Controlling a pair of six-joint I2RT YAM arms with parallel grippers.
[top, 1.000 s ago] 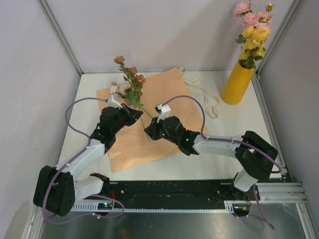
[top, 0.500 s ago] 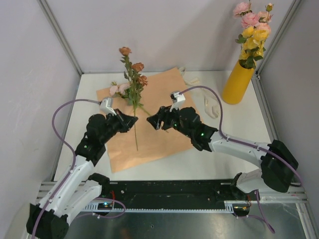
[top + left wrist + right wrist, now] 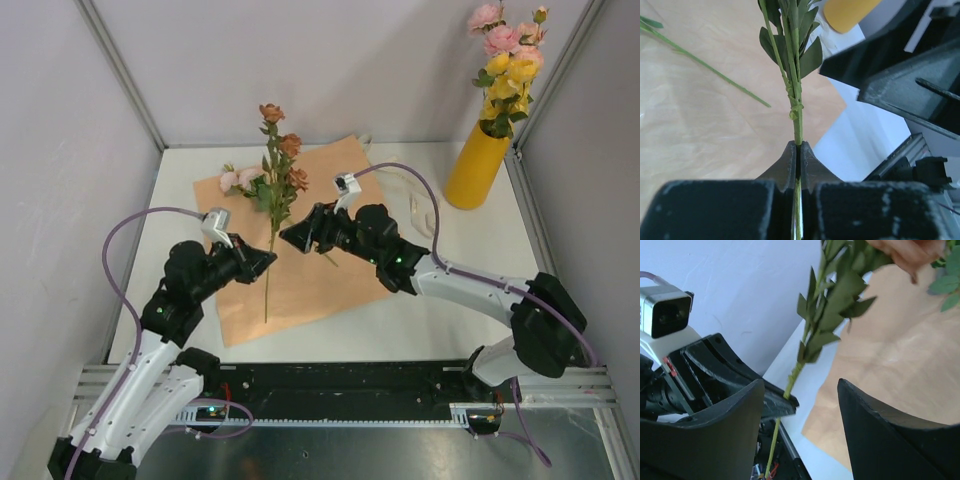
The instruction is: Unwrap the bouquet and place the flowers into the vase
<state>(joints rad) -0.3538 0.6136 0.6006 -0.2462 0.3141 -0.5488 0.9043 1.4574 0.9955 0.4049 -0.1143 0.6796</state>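
A stem of rust-brown flowers [image 3: 281, 148] stands upright over the unwrapped peach paper [image 3: 330, 280], and my left gripper [image 3: 264, 262] is shut on its lower stem [image 3: 797, 107]. My right gripper [image 3: 288, 236] is open just right of that stem, which shows between its fingers [image 3: 735, 405] without touching them. The leafy stem [image 3: 812, 347] rises from the left gripper [image 3: 775, 407]. A pink flower [image 3: 237, 179] lies on the paper's far left. The mustard-yellow vase [image 3: 475, 168] stands at the back right with pink and yellow flowers [image 3: 510, 60] in it.
The cream ribbon [image 3: 418, 205] lies on the table between the paper and the vase. A loose thin green stem [image 3: 705, 64] lies on the paper. Frame posts and grey walls close in the table on the left, back and right.
My right gripper has opened and let go of the stem. The left gripper has drawn back toward the near left with the brown flowers, now upright.
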